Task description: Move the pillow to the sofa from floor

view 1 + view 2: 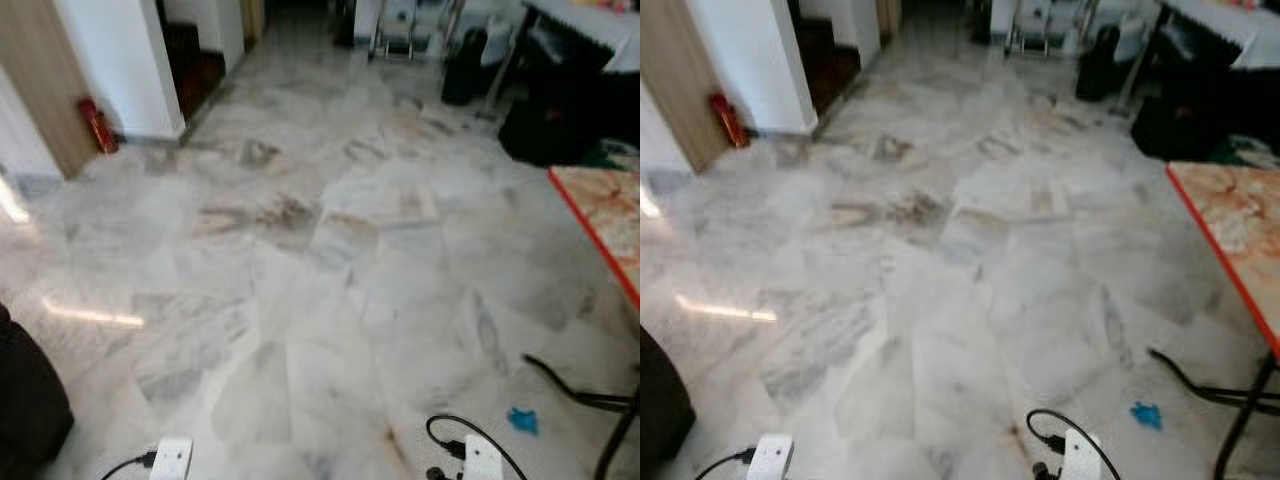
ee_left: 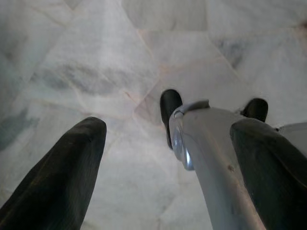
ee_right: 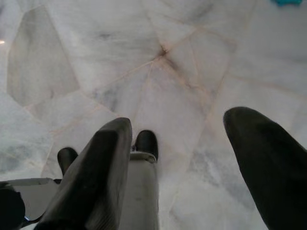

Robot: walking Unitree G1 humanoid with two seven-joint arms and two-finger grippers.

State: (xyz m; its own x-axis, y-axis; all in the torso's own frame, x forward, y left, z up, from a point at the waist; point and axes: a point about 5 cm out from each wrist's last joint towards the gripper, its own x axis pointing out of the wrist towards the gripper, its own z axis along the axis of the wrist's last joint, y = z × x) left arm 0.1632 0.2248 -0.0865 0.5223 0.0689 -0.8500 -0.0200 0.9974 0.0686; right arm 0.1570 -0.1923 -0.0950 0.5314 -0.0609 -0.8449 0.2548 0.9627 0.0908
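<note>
**Fig. 1. Search phase: open floor ahead, pillow not yet found**

Head views look down across a pale marble floor. No pillow can be made out anywhere on it, so where the task's object lies cannot be told from these pictures. A dark rounded mass at the near left edge may be part of a sofa, but too little of it shows to be sure. By this evidence, nothing of the task is done: locating the pillow, grasping it and carrying it to the sofa all remain.

The left claw hangs over bare floor with its fingers spread and nothing between them; the right claw hangs likewise, released and empty, above the tiles.

Surroundings: a red fire extinguisher stands against the wall at far left, beside a white pillar. At right, a table with a red edge juts in, its dark legs lying on the floor near a small blue scrap. Dark bags or furniture crowd the far right. The table legs are the likeliest tripping points when walking.
</note>
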